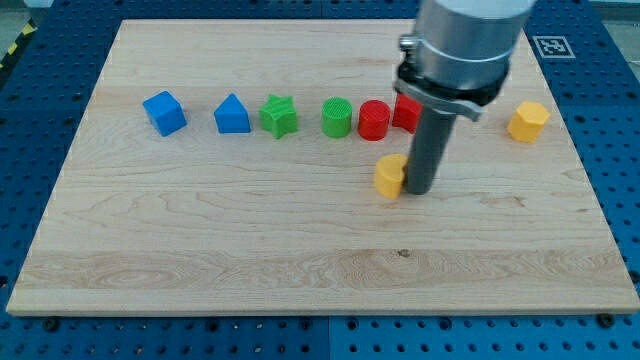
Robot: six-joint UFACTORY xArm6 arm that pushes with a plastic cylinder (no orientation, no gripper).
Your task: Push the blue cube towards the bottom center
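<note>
1. Light wooden desk [300, 270] fills most of the view, sitting on a blue perforated base [40, 110]; all four desk edges visible.
2. Blue plastic cube [164, 112] sits at the view's left end of a row across the upper part of the desk, well apart from the left edge and the top edge.
3. Row running to the view's right from the cube: blue house-shaped block with a pointed top [232, 115], green star-shaped block [279, 116], green cylinder [337, 118], red cylinder [374, 120], then a red block [405, 113] partly hidden by the arm, shape unclear.
4. Yellow hexagon-like block [528, 121] stands alone near the desk's right edge, apart from the row.
5. Small yellow block [390, 176] lies below the row, right of centre; exact shape hard to tell.
6. Tool: a straight dark rod, no jaws to open or close, holding nothing. Tip [420, 190] is down at the desk surface, just beside the small yellow block on its right, looks touching.
7. Tip is well apart from the blue cube, far to its right.
8. Open room: wide bare wood below the whole row down to the bottom edge; bottom-centre area holds no blocks. Bare wood also to the cube's left and above it.
</note>
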